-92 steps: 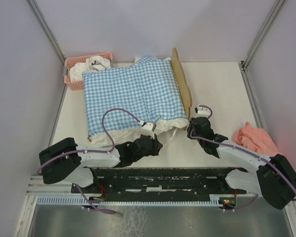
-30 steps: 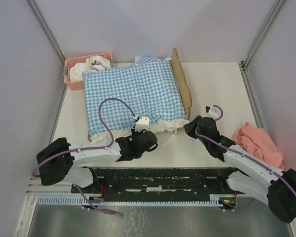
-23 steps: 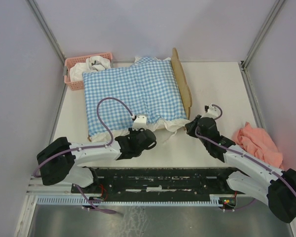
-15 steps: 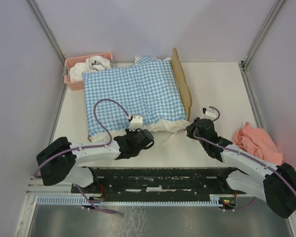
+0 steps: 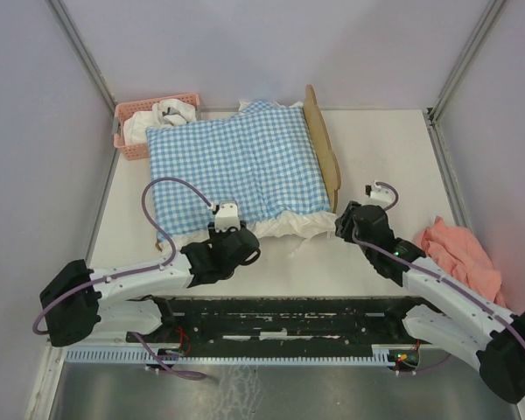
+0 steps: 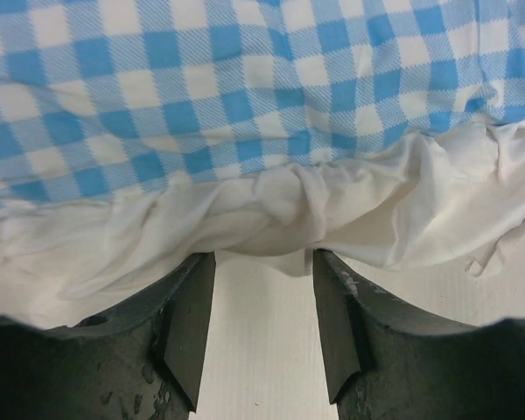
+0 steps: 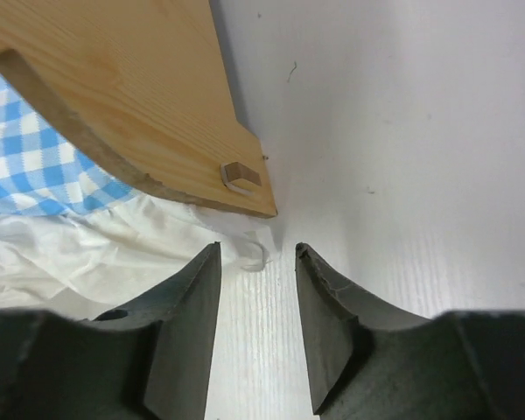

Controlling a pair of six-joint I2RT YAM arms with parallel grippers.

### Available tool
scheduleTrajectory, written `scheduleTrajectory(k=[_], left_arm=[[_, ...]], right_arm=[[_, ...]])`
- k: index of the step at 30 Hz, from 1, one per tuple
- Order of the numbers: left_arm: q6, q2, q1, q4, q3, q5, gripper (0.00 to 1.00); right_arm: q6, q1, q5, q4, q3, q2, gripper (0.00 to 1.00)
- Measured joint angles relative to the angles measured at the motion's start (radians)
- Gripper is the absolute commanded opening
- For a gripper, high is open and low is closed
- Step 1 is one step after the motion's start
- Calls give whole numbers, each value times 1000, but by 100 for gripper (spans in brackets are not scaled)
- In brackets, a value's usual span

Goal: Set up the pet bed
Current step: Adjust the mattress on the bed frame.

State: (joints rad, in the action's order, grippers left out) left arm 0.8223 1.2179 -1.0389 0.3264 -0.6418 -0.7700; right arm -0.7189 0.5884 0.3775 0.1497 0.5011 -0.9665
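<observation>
I count one bed, one gingham cover, one pink basket and one peach rag. White cloth in the basket: number unclear. Two grippers: left gripper, right gripper.

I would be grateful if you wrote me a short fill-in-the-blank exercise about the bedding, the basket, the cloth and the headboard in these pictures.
1. The gingham bedding is edged with a ____ ruffle.
2. The pink basket stands at the far ____ corner of the table.
3. The salmon cloth lies near the table's ____ edge.
4. The right hand, its fingers apart, faces a corner of the pet bed's headboard, which is made of ____.

Missing words: white; left; right; wood.
</observation>
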Motion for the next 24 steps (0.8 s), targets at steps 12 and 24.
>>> scheduleTrajectory(k=[12,24], left_arm=[[-18,-263,98,169,-22,-96,63],[-212,-428,309,178,-107,-105,69]], right_arm=[[97,-2,-38,245,153,263,68],[119,-2,-124,257,224,248,72]])
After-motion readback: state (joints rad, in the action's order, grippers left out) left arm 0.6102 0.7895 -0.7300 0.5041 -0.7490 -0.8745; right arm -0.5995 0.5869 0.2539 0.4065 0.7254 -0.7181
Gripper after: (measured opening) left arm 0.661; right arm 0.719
